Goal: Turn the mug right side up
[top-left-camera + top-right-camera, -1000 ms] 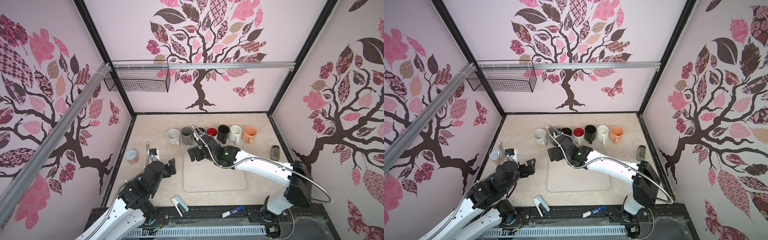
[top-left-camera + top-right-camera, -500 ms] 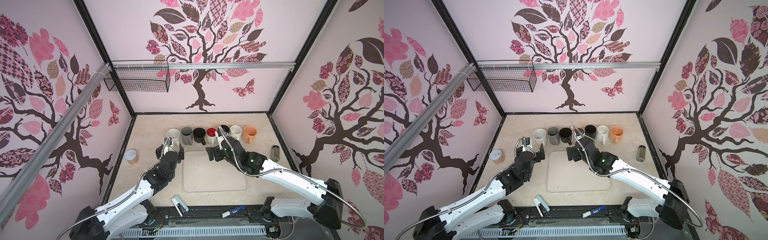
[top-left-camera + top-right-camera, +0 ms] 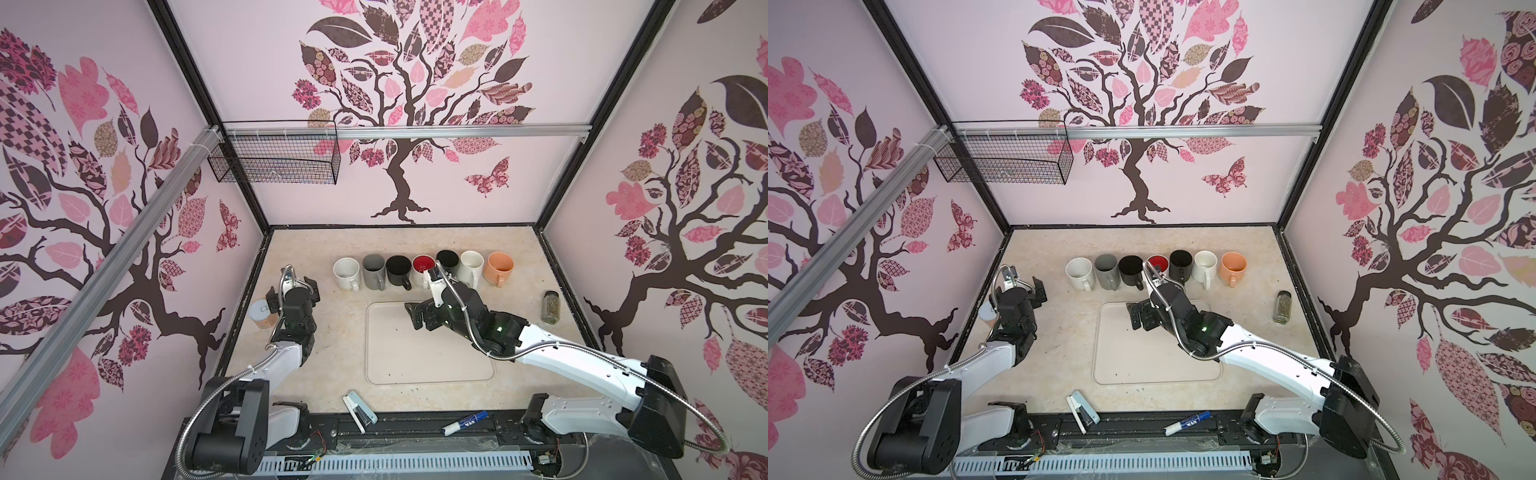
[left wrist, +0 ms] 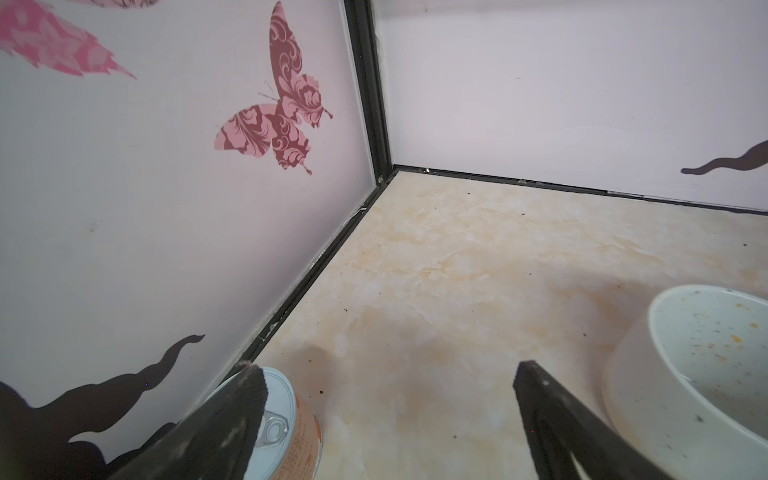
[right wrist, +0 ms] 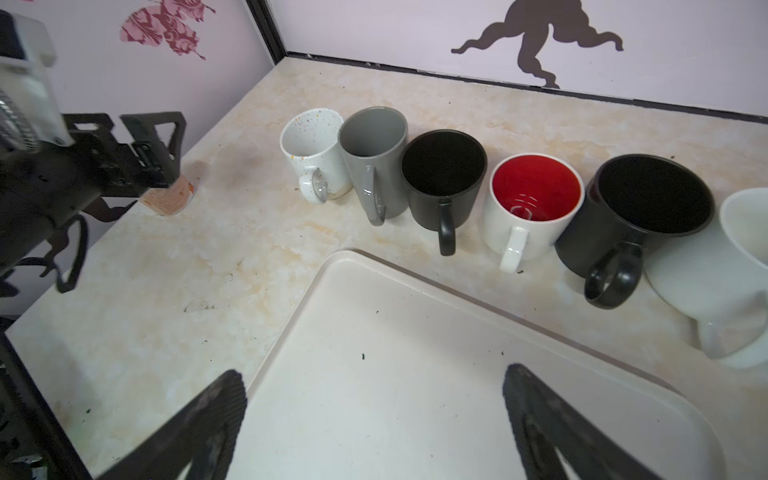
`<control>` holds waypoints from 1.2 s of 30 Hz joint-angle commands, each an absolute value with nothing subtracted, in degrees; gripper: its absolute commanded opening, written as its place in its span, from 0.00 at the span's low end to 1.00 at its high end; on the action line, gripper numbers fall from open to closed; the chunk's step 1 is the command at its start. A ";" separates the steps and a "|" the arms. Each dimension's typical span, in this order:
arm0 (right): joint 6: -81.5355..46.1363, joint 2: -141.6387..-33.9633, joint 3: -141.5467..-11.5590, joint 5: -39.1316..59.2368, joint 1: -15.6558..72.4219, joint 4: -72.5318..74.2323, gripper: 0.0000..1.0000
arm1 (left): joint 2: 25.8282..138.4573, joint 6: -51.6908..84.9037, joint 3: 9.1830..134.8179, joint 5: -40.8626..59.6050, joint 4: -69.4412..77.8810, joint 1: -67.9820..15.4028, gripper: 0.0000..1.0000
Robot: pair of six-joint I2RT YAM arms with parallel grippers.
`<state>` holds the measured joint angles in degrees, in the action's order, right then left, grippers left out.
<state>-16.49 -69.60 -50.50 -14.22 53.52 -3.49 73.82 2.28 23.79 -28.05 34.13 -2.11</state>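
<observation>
Seven mugs stand mouths-up in a row at the far side, none inverted, so the flip looks done. Left gripper spread wide by the can, right gripper spread over the tray, both empty; next, just pull clear without clipping that row

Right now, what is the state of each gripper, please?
Left gripper: open, holding nothing.
Right gripper: open, holding nothing.

Mug row behind tray
</observation>
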 commanded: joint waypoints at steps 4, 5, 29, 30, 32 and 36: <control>-9.38 -64.98 -44.82 -10.46 55.39 7.33 1.00 | 88.13 3.59 23.47 -9.29 47.59 1.75 0.96; -9.68 -65.28 -44.94 -10.97 55.37 7.03 1.00 | 88.86 3.13 23.67 -8.98 48.48 1.53 0.96; 1.49 -66.02 -29.27 -36.20 25.39 34.41 1.00 | 90.35 2.15 22.09 -7.12 52.47 1.24 0.96; 0.63 -68.55 -28.76 -36.74 23.47 36.08 1.00 | 90.34 2.11 22.07 -7.12 52.42 1.23 0.96; 0.10 -73.35 -26.74 -37.80 20.88 41.53 1.00 | 90.34 2.18 22.08 -7.12 52.40 1.24 0.96; 6.14 -81.01 -20.45 -41.76 20.49 59.53 1.00 | 90.36 2.15 22.15 -7.13 52.41 1.23 0.96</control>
<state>1.78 -76.90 -22.44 -37.52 20.56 45.10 89.84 2.74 23.42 -7.35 50.50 1.45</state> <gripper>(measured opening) 0.997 0.961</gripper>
